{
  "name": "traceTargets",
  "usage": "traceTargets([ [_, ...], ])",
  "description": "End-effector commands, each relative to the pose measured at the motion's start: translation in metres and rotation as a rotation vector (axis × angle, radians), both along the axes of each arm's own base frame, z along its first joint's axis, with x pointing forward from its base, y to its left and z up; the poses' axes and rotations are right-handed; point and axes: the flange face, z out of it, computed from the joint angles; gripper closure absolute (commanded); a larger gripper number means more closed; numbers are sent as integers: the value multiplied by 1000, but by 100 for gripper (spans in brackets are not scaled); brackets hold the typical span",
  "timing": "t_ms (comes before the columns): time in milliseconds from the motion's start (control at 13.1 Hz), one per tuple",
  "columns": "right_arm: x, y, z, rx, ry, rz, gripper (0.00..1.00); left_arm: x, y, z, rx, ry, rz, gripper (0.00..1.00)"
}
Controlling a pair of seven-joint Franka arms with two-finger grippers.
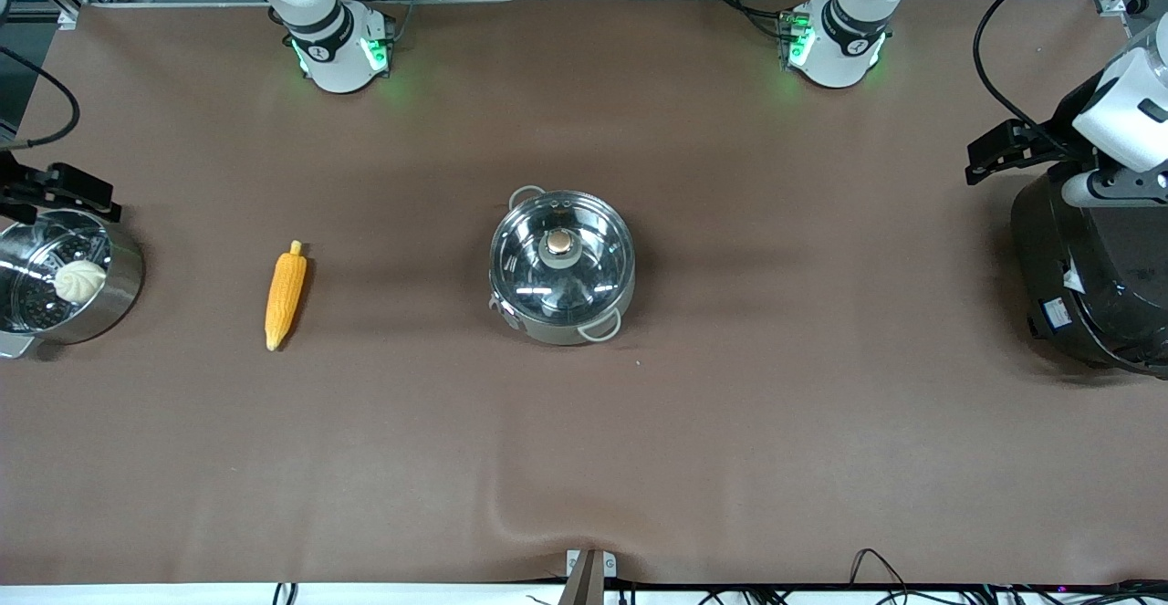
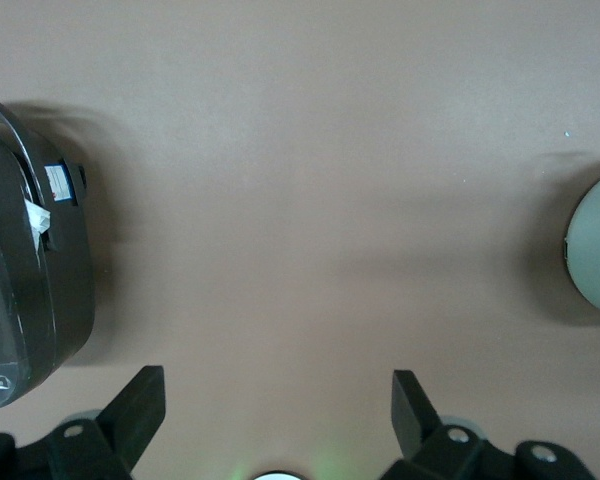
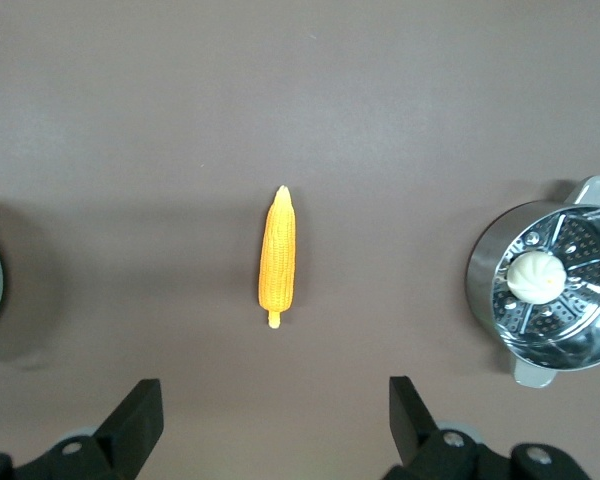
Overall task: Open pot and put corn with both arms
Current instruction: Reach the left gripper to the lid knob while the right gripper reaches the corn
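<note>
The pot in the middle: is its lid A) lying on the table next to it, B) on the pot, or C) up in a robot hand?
B: the clear glass lid with its tan knob sits closed on the pot, and no hand is near it.

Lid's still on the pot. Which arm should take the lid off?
Left, probably. The left gripper hangs open near the rice cooker, on the pot's side; the right gripper, open, is over the corn, better kept for that.
</note>
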Motion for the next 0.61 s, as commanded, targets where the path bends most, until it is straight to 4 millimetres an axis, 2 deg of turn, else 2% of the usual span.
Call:
traceTargets([
  [0,-6,-4,-10,34,-21,-83,0,-4,2,7,7,16,-15,0],
  [229,-7,1,-8,35,-21,-76,0,0,4,17,15,3,-12,0],
  [535,-7,2,-7,35,-21,-71,0,8,-7,1,14,32,-20,0],
])
